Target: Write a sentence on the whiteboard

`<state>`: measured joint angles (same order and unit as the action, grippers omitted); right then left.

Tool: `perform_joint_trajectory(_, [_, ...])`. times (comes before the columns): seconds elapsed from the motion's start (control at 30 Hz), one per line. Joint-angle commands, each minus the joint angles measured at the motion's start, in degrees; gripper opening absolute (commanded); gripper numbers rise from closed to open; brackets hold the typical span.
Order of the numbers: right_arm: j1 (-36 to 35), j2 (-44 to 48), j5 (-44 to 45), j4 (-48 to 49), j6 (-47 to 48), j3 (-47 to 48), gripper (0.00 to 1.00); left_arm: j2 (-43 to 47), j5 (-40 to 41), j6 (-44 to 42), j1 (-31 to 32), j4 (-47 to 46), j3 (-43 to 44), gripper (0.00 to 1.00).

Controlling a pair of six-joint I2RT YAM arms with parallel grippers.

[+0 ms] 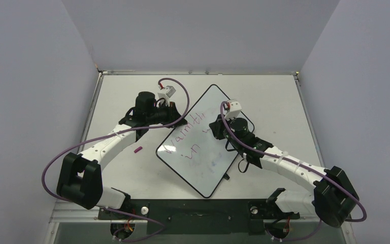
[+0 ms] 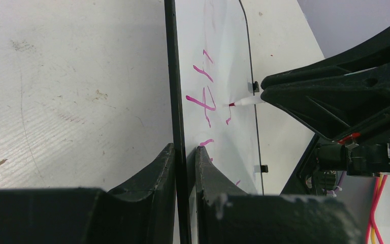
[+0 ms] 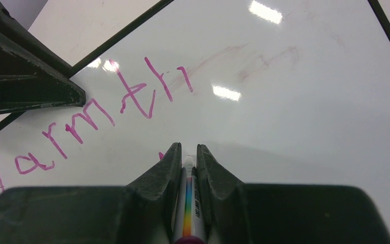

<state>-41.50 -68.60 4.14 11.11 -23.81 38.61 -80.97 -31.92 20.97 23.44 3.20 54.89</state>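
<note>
Right pincer [image 3: 188, 152] clamped tight on marker [image 3: 189, 203], tip down on whiteboard [image 1: 198, 175]. Sentence [image 3: 89, 114] reads "Warmth", with "in" under it. Left pincer [image 2: 185, 152] pinched closed over board's black rim. Board lies diagonal, mid-worktop [image 1: 274, 101]. Pink cap [image 1: 138, 149] lies loose left of board.

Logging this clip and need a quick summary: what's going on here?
The left fingers are clamped on the edge of the whiteboard, steadying it. The right fingers hold a marker with its tip at the board. The sentence so far reads "Warmth", with a few more pink letters under it, so the writing looks unfinished.
</note>
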Motion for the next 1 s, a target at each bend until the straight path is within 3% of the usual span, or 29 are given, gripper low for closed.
perform_joint_trajectory(0.0, [1.1, -2.1, 0.3, -1.3, 0.2, 3.5, 0.0, 1.2, 2.7, -4.7, -0.5, -2.3, 0.1, 0.0])
perform_joint_trajectory(0.57, [1.7, -6.2, -1.3, -1.2, 0.3, 9.0, 0.0, 0.9, 2.6, -4.6, -0.5, -2.3, 0.2, 0.0])
perform_joint_trajectory(0.97, [1.7, -4.5, -1.7, -0.9, -0.7, 4.9, 0.0, 1.0, 2.6, -4.7, -0.5, -2.3, 0.2, 0.0])
